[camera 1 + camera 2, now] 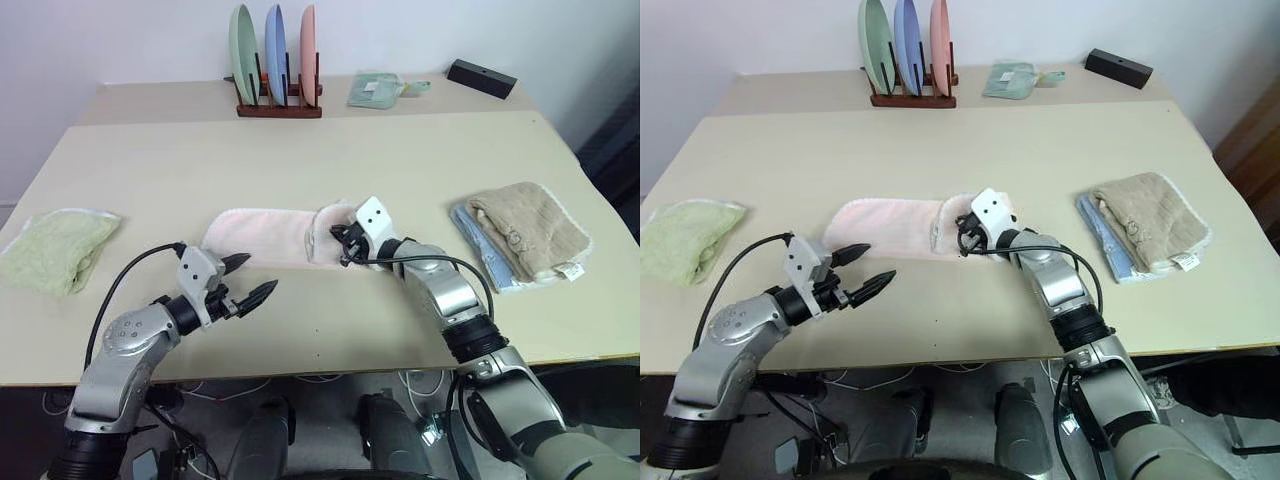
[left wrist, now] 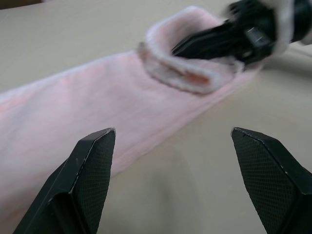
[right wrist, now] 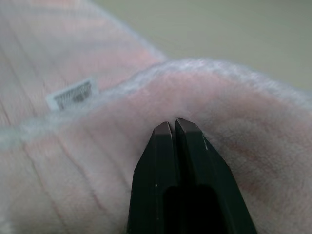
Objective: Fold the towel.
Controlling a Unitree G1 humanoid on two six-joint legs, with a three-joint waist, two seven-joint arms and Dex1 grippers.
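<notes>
The pale pink towel lies lengthwise in the middle of the table, and its right end is curled up and over. My right gripper is at that curled end, and its fingers are shut with their tips resting against the pink cloth. A small white label shows on the towel just past them. My left gripper hangs open just in front of the towel's left half, holding nothing. In the left wrist view its fingertips stand wide apart, with the towel and the right gripper beyond them.
A light green towel lies at the table's left edge. A beige-brown towel rests on a blue cloth at the right. On the far table stand a plate rack, a green pouch and a black box.
</notes>
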